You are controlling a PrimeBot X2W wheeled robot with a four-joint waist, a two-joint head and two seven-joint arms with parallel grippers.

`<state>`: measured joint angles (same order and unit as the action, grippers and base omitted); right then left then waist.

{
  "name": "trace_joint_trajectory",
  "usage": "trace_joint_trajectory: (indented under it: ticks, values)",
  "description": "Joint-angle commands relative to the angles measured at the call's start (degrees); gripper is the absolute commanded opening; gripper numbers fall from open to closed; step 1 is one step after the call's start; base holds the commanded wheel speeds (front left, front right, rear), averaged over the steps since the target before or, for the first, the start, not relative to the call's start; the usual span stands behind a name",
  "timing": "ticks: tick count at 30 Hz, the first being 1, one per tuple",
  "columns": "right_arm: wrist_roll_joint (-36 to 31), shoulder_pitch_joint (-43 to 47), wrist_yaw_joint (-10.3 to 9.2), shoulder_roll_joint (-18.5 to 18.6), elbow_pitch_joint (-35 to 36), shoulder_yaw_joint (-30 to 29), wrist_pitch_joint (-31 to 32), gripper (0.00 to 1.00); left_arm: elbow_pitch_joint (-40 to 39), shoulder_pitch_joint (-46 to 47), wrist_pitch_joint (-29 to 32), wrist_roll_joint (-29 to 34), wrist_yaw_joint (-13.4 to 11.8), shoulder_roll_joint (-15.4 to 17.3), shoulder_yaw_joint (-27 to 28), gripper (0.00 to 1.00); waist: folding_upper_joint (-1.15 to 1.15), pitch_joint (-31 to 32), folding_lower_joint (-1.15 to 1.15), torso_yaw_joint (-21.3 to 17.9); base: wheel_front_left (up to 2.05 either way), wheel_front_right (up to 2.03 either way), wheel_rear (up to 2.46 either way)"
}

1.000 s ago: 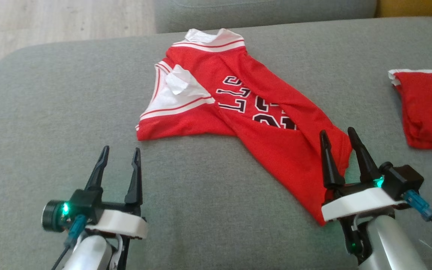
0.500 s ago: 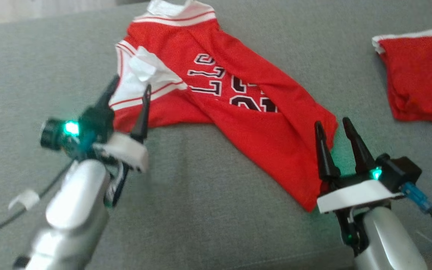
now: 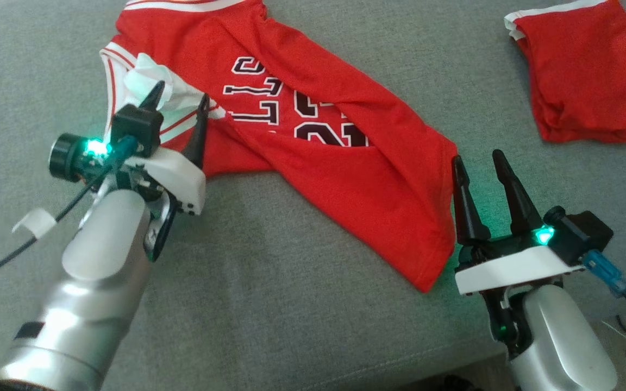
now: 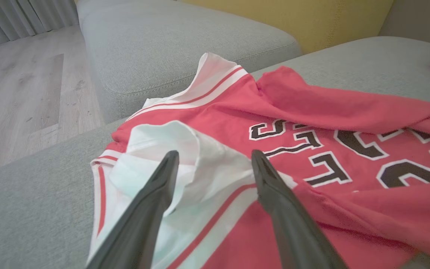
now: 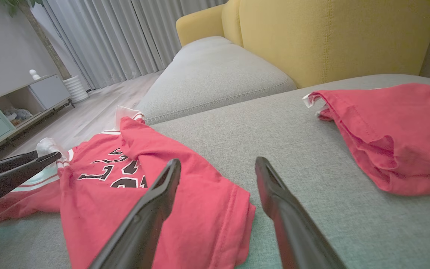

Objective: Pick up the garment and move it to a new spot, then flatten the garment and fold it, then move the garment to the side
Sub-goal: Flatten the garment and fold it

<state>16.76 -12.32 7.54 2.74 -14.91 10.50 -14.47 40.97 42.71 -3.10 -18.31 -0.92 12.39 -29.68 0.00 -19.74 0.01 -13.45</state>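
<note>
The red jersey lay rumpled on the grey sofa seat. Its black-and-white lettering faced up and a long fold ran slantwise across the chest. Its white-striped top end pointed away from the robot, toward a second grey cushion. One hem corner reached the near right, close to the seat's front edge.

The left tool was open and held nothing. Its two dark fingers were spread on either side of the bunched white cloth at the jersey's left edge. From the left wrist view the fingertips sat right at that white patch, but I could not tell whether they touched it.

The right tool was open as well and empty. It stood just beside the jersey's hem on the right, its fingers over bare seat and the left one close against the hem edge.

A second red garment lay well apart to the right on the same seat, bunched, with white trim at its far corner. Beyond the seat were a yellow backrest, a wooden floor, grey curtains and a pale cabinet.
</note>
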Motion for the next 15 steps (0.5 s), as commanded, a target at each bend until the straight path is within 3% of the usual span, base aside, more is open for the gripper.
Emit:
trace_joint_trajectory:
  ticks: [1, 2, 4, 15]
  values:
    - [0.6, -1.4, -0.05, 0.1, 2.0, 1.3, -0.5, 1.00, -0.7, 3.2, -0.3, -0.2, 0.2, 1.4, 1.6, 1.00, 0.00, -0.2, -0.01, -0.2, 0.00, 0.00, 0.00]
    - [0.7, -1.4, -0.05, 0.1, 2.1, 1.4, -0.5, 1.00, 0.2, 3.7, -0.3, -0.2, 0.3, 1.4, 1.6, 0.76, 0.00, -0.3, -0.01, -0.3, 0.00, 0.00, 0.00]
    - [0.8, -1.5, -0.05, 0.1, 2.2, 1.4, -0.5, 1.00, 1.8, 4.5, -0.5, -0.2, 0.2, 1.5, 1.6, 0.00, 0.00, -0.4, -0.01, -0.3, 0.00, 0.00, 0.00]
    - [-0.4, -0.9, -0.05, 0.1, 1.2, 0.0, -0.5, 1.00, 1.9, 3.8, -10.3, -1.6, -0.2, 1.6, 3.6, 0.00, 0.00, 3.6, -0.01, 3.1, 0.00, 0.00, 0.00]
